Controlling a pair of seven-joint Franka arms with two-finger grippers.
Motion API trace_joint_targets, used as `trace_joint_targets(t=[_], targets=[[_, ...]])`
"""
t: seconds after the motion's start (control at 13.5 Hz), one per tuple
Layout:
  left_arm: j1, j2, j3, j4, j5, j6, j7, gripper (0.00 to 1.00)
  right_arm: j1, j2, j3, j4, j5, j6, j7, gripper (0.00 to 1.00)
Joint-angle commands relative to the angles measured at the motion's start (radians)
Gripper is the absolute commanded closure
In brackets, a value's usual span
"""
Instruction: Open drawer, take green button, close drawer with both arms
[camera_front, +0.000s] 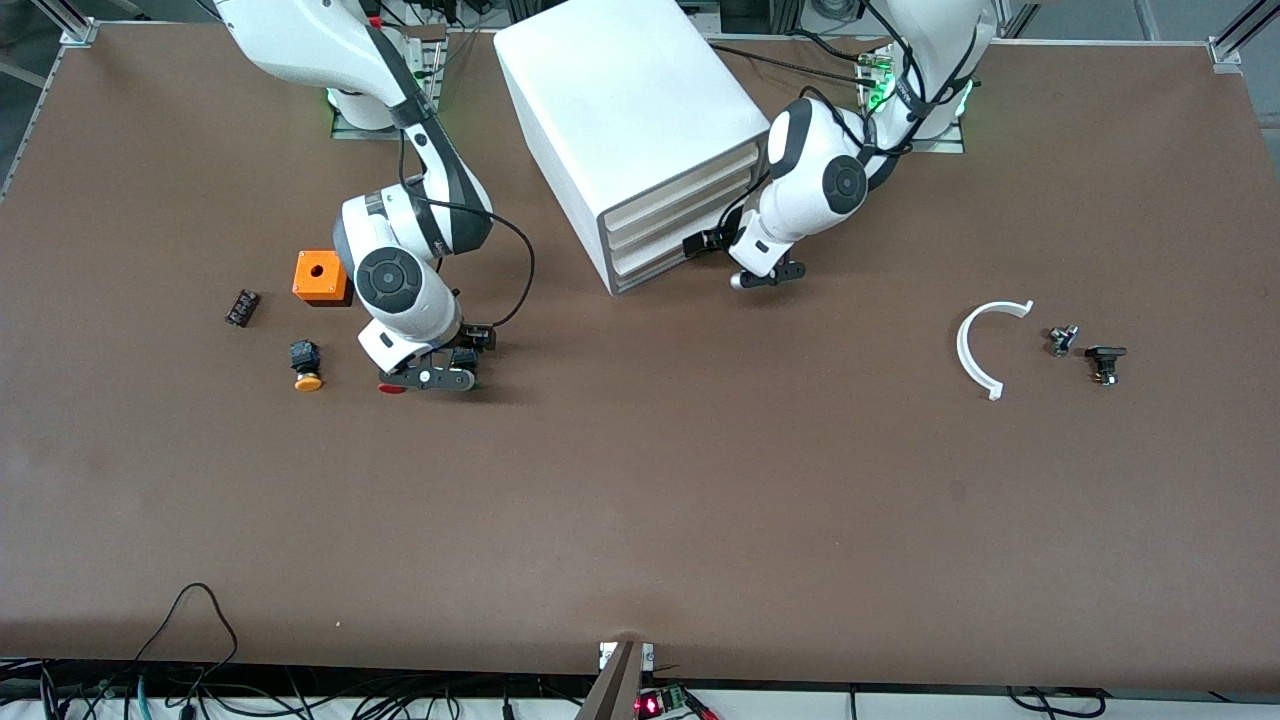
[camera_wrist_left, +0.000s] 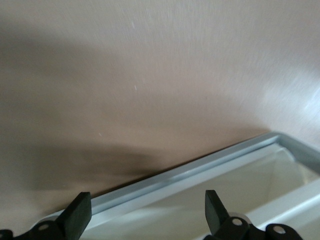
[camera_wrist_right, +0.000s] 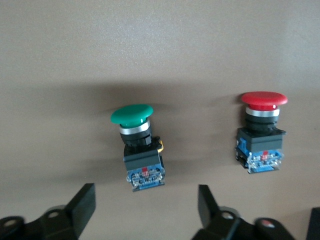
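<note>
The white cabinet (camera_front: 620, 100) stands at the table's back middle. Its lowest drawer (camera_front: 650, 272) looks shut. My left gripper (camera_front: 705, 243) is open right at that drawer's front. The left wrist view shows the drawer's pale rim (camera_wrist_left: 190, 175) between my fingertips (camera_wrist_left: 80, 215). The green-capped button (camera_wrist_right: 137, 145) lies on its side on the table, just ahead of my open, empty right gripper (camera_wrist_right: 146, 207). In the front view my right gripper (camera_front: 440, 378) hangs low over the table and hides the green button.
A red-capped button (camera_wrist_right: 261, 132) lies beside the green one and also shows in the front view (camera_front: 392, 388). A yellow-orange button (camera_front: 306, 365), an orange box (camera_front: 320, 277) and a small black part (camera_front: 241, 307) lie toward the right arm's end. A white curved piece (camera_front: 985, 345) and two small parts (camera_front: 1104, 362) lie toward the left arm's end.
</note>
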Motion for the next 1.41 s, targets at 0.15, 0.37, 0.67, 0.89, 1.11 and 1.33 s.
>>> trace_joint_targets(t=[0.15, 0.37, 0.67, 0.89, 1.11, 1.33], targets=[[0.197, -0.152, 0.085, 0.065, 0.348, -0.202, 0.051, 0.0, -0.002, -0.036, -0.027, 0.159, 0.012, -0.261, 0.015, 0.0], [0.26, -0.209, 0.16, 0.215, 0.596, -0.374, 0.056, 0.0, -0.034, -0.056, -0.038, 0.328, 0.012, -0.468, 0.009, 0.0], [0.263, -0.297, 0.31, 0.36, 0.608, -0.616, 0.252, 0.0, -0.132, -0.108, -0.033, 0.52, 0.0, -0.654, 0.006, 0.0], [0.265, -0.337, 0.364, 0.515, 0.752, -0.805, 0.316, 0.0, -0.27, -0.216, -0.027, 0.542, 0.003, -0.693, -0.043, 0.0], [0.276, -0.343, 0.396, 0.644, 0.776, -0.968, 0.33, 0.0, -0.426, -0.295, 0.083, 0.542, -0.073, -0.762, -0.189, 0.0], [0.279, -0.337, 0.423, 0.656, 0.777, -0.982, 0.381, 0.0, -0.527, -0.337, 0.174, 0.54, -0.15, -0.773, -0.283, 0.0]])
